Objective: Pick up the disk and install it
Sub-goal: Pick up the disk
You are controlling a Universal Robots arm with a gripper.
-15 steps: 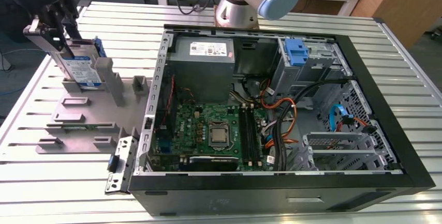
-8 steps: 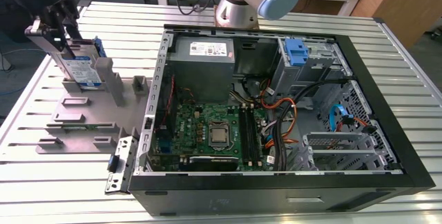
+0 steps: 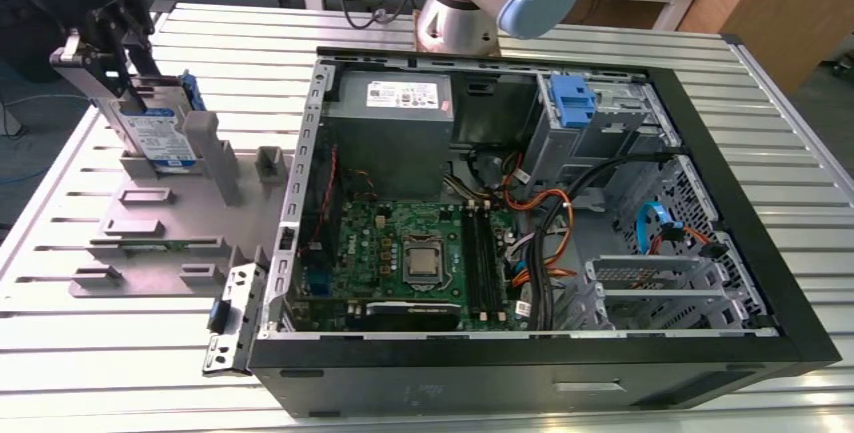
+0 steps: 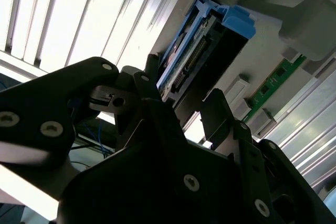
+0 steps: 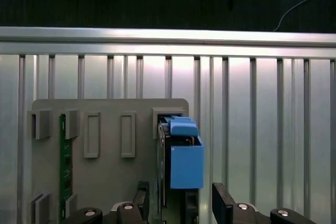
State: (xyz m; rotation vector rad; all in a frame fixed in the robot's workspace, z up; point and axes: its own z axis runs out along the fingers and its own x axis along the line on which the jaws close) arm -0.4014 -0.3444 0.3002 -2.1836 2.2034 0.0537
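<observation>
Gripper (image 5: 179, 192) spread, straddling the upright silver, blue-framed disk (image 3: 155, 135) with white-blue label

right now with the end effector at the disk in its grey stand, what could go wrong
1. With the end effector at its top edge, the flat silver hard drive in its blue plastic carrier stands on edge in a slot of the grey plastic holder plate; a tilted lift could jam it or drag the plate.
2. Inside the open black computer case, orange and black cables lie loose and might snag the drive.
</observation>
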